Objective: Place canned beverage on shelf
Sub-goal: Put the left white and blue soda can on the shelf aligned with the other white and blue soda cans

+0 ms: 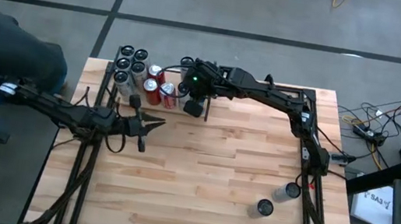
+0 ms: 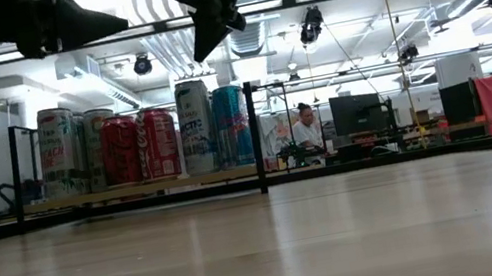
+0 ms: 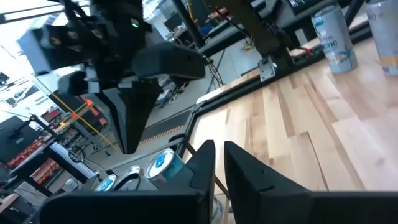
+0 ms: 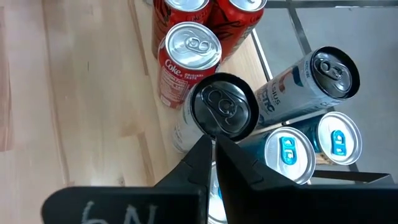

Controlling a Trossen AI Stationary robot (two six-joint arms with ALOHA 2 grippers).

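Note:
Several cans [image 1: 150, 81] stand upright on the shelf [image 2: 232, 173], a pale plywood panel with black uprights at the table's far left. Among them are red Coke cans [image 4: 186, 56], a dark-topped can [image 4: 224, 112] and blue-topped cans [image 4: 289, 152]. My right gripper [image 1: 193, 105] hangs shut just above them, slanting down, its tips [image 4: 214, 149] clear of the can tops and holding nothing. My left gripper [image 1: 158, 126] is shut, level and holding nothing, near the shelf's near side, pointing toward the table's right. Two more cans [image 1: 287, 192] [image 1: 264, 208] stand on the table at the near right.
Black frame rails [image 1: 311, 167] run along the table's left and right sides. A person's dark sleeve [image 1: 5, 45] shows beyond the table's left edge. The middle of the wooden tabletop [image 1: 216, 169] is bare.

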